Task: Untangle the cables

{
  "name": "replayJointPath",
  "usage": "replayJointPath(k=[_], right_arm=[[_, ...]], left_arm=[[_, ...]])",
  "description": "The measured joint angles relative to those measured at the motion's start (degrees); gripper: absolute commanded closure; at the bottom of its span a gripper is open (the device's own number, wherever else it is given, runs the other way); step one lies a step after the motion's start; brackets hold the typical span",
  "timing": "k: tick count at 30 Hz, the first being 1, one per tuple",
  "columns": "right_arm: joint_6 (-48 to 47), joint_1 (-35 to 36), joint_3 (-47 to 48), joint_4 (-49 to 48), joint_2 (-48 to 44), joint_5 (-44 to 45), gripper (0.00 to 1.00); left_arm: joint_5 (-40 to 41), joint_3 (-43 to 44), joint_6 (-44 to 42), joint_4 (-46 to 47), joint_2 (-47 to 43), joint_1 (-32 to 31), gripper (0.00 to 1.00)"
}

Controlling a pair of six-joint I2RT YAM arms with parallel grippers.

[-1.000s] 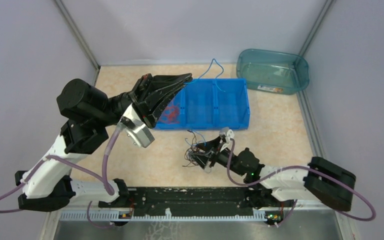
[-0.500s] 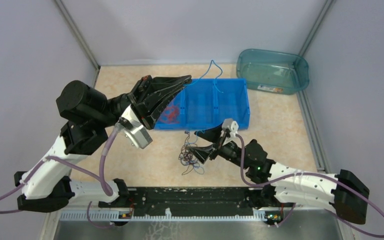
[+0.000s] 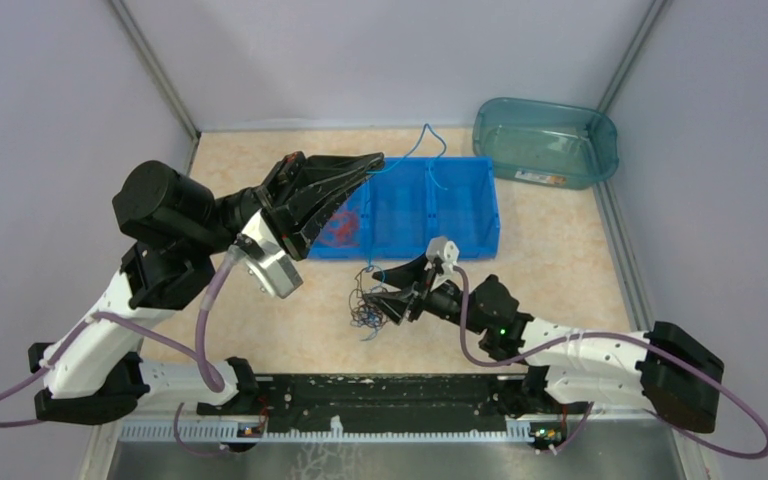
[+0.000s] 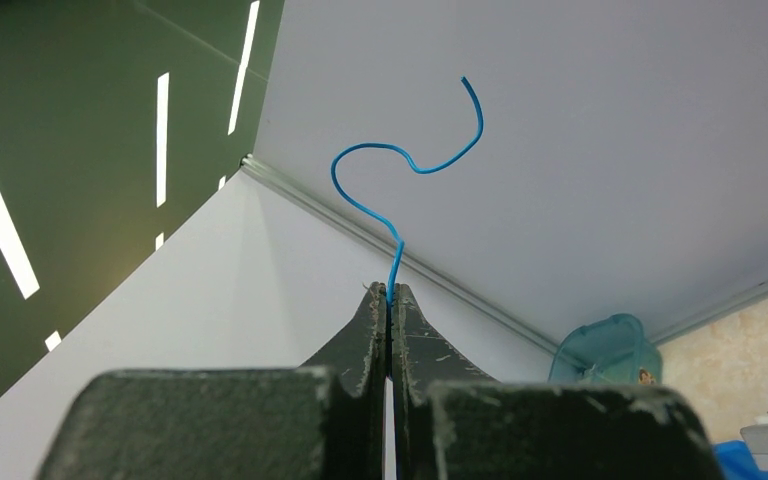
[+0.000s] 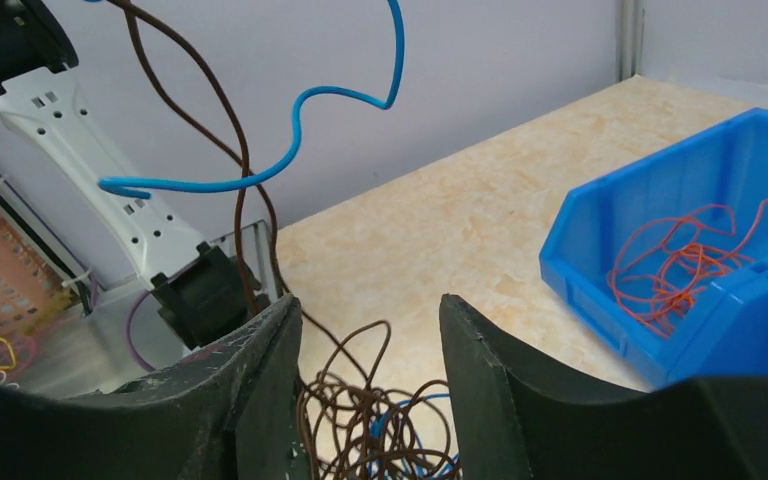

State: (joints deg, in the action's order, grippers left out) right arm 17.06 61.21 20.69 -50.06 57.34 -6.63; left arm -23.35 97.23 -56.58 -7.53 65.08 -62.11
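A small tangle of dark and blue cables (image 3: 366, 306) hangs in the air in front of the blue bin. My right gripper (image 3: 388, 297) is open, its fingers standing either side of the tangle (image 5: 385, 425) without pinching it. One dark cable (image 5: 222, 135) and one blue cable (image 5: 305, 100) rise out of the tangle. My left gripper (image 3: 376, 160) hovers over the bin's back left corner, shut on a single blue cable (image 4: 405, 160) that curls up from its tips (image 4: 390, 292). Orange-red cables (image 3: 341, 229) lie in the bin's left compartment (image 5: 685, 265).
The blue three-compartment bin (image 3: 460, 247) stands mid-table, a loose blue cable (image 3: 437, 172) over its right divider. A teal tub (image 3: 545, 140) sits at the back right. Enclosure walls close in the left, back and right.
The right arm has risen and turned a little. Its jaws opened wider, then narrowed. The left gripper has stayed shut on the blue cable, almost still.
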Motion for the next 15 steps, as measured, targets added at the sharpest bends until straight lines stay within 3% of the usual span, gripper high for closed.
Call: replayJointPath(k=[12,15], right_arm=[[2.9,0.2,2.4,-5.8,6.5,-2.6,0.39],[3.6,0.5,2.4,-6.8,7.1,-2.9,0.48]], left_arm=[[-0.3,0.0,0.4,0.1,0.0,0.0,1.00],[-0.3,0.0,0.4,0.2,0.0,0.0,1.00]])
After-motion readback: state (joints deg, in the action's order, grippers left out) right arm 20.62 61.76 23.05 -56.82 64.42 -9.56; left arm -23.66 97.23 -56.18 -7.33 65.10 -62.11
